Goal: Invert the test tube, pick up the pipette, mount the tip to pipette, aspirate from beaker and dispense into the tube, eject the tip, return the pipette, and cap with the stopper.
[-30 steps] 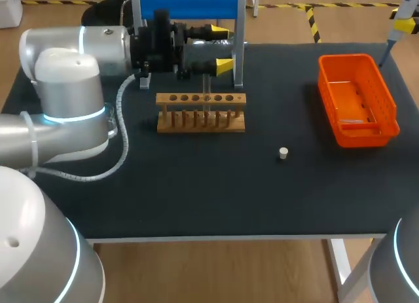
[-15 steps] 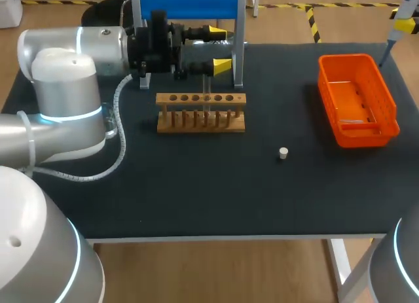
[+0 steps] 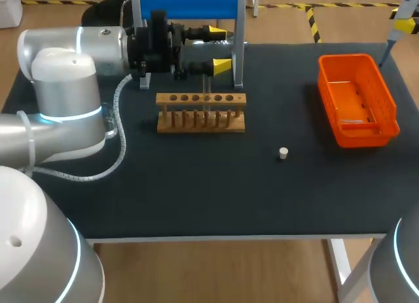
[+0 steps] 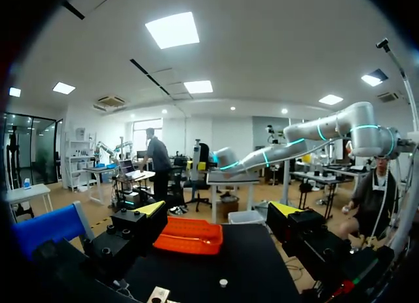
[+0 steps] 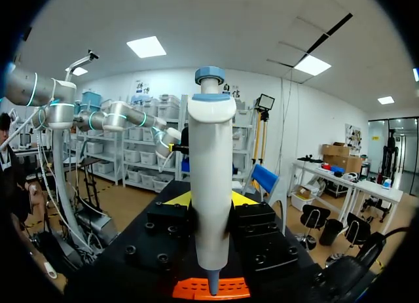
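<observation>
The wooden tube rack (image 3: 201, 112) stands at the back middle of the table, with a faint clear test tube (image 3: 205, 88) upright in it. My left gripper (image 3: 221, 50) hovers open just behind the rack, nothing between its yellow-tipped fingers (image 4: 152, 208). A small white stopper (image 3: 283, 153) lies on the mat right of the rack and also shows ahead of the left gripper, where the stopper (image 4: 224, 283) lies past the fingers. My right gripper (image 5: 211, 199) is shut on the white pipette (image 5: 211, 185), held upright with its point over the orange tray (image 5: 211, 288). The pipette (image 3: 400, 25) shows at the far right corner.
An orange tray (image 3: 357, 99) sits at the right side of the table with something clear lying inside. A blue stand (image 3: 186, 5) rises behind the left gripper. The rack's corner (image 4: 157, 294) lies just under the left gripper.
The left arm has barely moved over the rack, its gripper still open. The pipette and the right arm have not moved.
</observation>
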Controlling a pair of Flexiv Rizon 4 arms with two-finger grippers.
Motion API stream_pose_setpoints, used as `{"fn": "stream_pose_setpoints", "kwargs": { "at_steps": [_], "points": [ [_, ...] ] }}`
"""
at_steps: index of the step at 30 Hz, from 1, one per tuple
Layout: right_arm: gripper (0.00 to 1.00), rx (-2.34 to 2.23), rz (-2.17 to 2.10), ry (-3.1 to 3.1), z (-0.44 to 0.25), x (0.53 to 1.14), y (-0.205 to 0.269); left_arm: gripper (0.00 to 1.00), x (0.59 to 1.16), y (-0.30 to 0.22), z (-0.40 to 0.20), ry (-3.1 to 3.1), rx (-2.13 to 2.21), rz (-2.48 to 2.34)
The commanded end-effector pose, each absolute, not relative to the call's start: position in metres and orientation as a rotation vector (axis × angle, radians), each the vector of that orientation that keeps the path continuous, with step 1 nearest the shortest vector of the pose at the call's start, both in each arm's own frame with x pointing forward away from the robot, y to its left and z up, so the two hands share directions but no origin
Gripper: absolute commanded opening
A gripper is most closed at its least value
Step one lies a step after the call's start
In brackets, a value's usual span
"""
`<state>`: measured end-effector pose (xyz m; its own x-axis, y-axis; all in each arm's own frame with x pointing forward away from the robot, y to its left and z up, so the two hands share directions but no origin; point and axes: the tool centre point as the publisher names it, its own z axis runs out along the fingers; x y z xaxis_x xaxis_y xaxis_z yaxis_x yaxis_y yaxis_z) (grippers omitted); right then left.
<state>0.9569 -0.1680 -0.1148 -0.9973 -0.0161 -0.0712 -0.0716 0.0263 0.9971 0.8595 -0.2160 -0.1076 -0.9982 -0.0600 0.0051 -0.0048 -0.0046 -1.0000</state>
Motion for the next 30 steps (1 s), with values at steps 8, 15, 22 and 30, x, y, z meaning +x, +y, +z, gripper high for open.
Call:
{"fn": "stream_pose_setpoints", "kwargs": {
  "at_steps": [8, 15, 22, 30],
  "points": [
    [0.00, -0.061, 2.175, 2.209, -0.110, 0.921, -0.108, 1.00, 0.860, -0.216, -0.108, 2.187, -0.069, -2.200],
    [0.00, -0.042, 2.207, 2.199, -0.122, 0.898, -0.058, 1.00, 0.860, -0.216, -0.108, 2.187, -0.069, -2.200],
    [0.00, -0.072, 2.222, 2.186, -0.127, 0.881, -0.008, 1.00, 0.860, -0.216, -0.108, 2.187, -0.069, -2.200],
    [0.00, -0.118, 2.244, 2.217, -0.128, 0.869, 0.039, 1.00, 0.860, -0.216, -0.108, 2.187, -0.069, -2.200]
  ]
}}
